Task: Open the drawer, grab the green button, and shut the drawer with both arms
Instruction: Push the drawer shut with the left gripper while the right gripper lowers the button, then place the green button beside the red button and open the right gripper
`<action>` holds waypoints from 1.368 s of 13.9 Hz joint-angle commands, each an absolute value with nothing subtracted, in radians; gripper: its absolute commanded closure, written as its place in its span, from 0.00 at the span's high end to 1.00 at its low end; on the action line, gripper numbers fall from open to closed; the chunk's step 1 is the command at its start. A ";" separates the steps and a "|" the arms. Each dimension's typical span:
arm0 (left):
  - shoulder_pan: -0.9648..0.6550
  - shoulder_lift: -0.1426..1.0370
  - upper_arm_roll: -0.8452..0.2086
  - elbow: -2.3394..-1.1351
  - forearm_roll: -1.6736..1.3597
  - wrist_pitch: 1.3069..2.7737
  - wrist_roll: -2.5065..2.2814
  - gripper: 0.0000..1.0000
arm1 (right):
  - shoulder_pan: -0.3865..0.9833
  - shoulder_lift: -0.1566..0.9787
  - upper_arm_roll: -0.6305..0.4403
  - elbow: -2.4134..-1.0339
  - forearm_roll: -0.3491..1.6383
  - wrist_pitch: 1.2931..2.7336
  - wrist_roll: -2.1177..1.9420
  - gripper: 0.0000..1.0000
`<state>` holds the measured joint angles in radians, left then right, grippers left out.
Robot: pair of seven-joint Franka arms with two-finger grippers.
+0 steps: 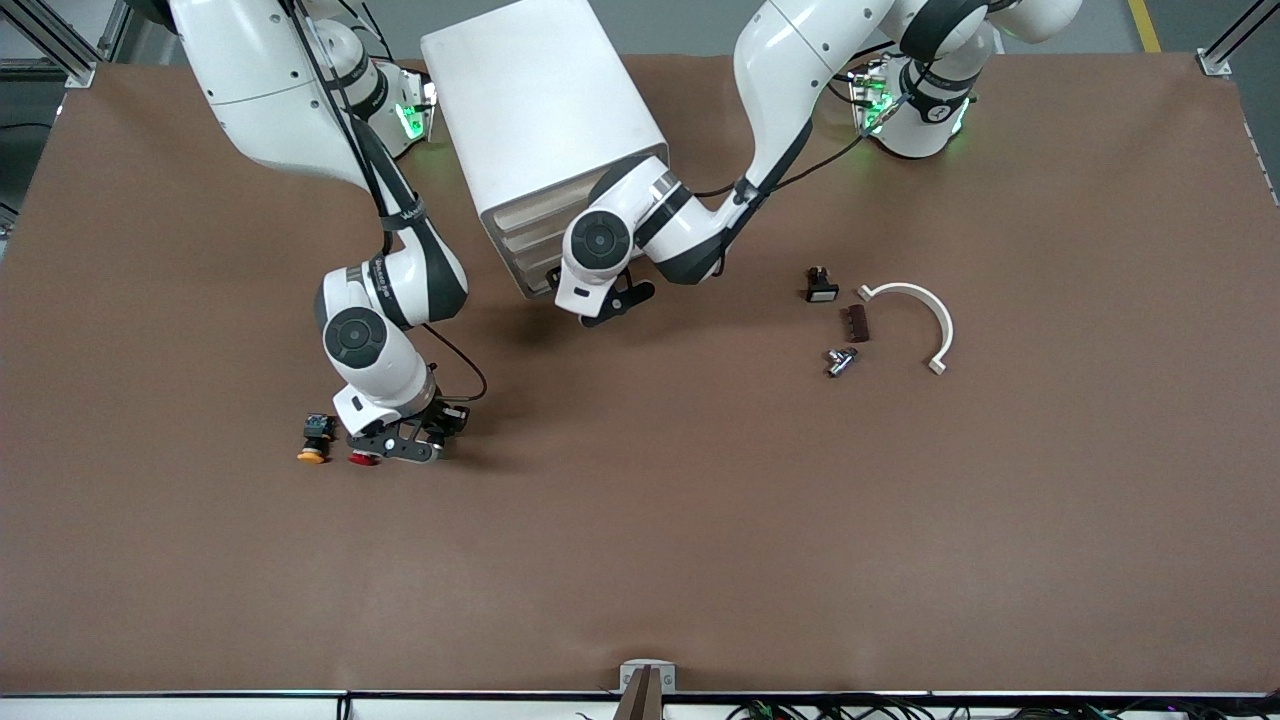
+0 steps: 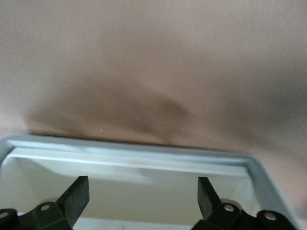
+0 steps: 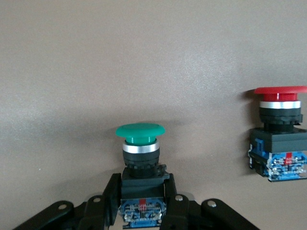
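Nearest the front camera, your right gripper [image 1: 402, 447] sits low on the table [image 1: 640, 560], clenched on the green button [image 3: 140, 136] by its black body, cap pointing away from the wrist. The red button [image 3: 279, 128] lies just beside it, and the yellow button [image 1: 314, 441] next along toward the right arm's end.

So all 3 steps look done: the button is out and the drawer is closed.

Farther from the camera, your left gripper [image 2: 143, 194] is at the cabinet [image 1: 545, 130] front, fingers spread apart and empty, looking down at the white drawer [image 2: 144, 158], which seems shut.

You no longer need to push that front squarely home.

Well apart, toward the left arm's end, lie a white curved bracket [image 1: 918, 318] and 3 small parts.
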<state>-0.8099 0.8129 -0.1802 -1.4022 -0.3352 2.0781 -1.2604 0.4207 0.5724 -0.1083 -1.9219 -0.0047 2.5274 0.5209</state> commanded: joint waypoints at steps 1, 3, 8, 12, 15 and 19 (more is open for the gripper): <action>-0.744 0.752 -0.184 -1.413 -0.321 2.069 -1.269 0.99 | 0.407 0.586 -0.098 -1.887 -0.020 2.490 0.522 0.99; -0.697 0.707 -0.181 -1.410 -0.316 2.068 -1.266 0.99 | 0.408 0.586 -0.100 -1.878 -0.020 2.484 0.518 1.00; -0.527 0.540 -0.181 -1.407 -0.181 1.910 -1.111 0.99 | 0.399 0.580 -0.101 -1.836 -0.021 2.398 0.511 1.00; -0.362 0.411 -0.181 -1.408 -0.178 1.800 -0.924 0.99 | 0.381 0.558 -0.101 -1.809 -0.021 2.329 0.482 1.00; -0.260 0.336 -0.181 -1.410 -0.170 1.671 -0.748 0.99 | 0.327 0.513 -0.101 -1.809 -0.021 2.271 0.369 1.00; -0.134 0.279 -0.183 -1.413 -0.104 1.557 -0.568 0.99 | 0.253 0.434 -0.101 -1.809 -0.021 2.151 0.253 1.00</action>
<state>-0.1836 0.3200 -0.1737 -1.3813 -0.1351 1.5875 -0.6420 0.2991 0.4947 -0.1198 -1.7910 -0.0048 2.2006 0.3020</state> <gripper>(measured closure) 0.004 0.000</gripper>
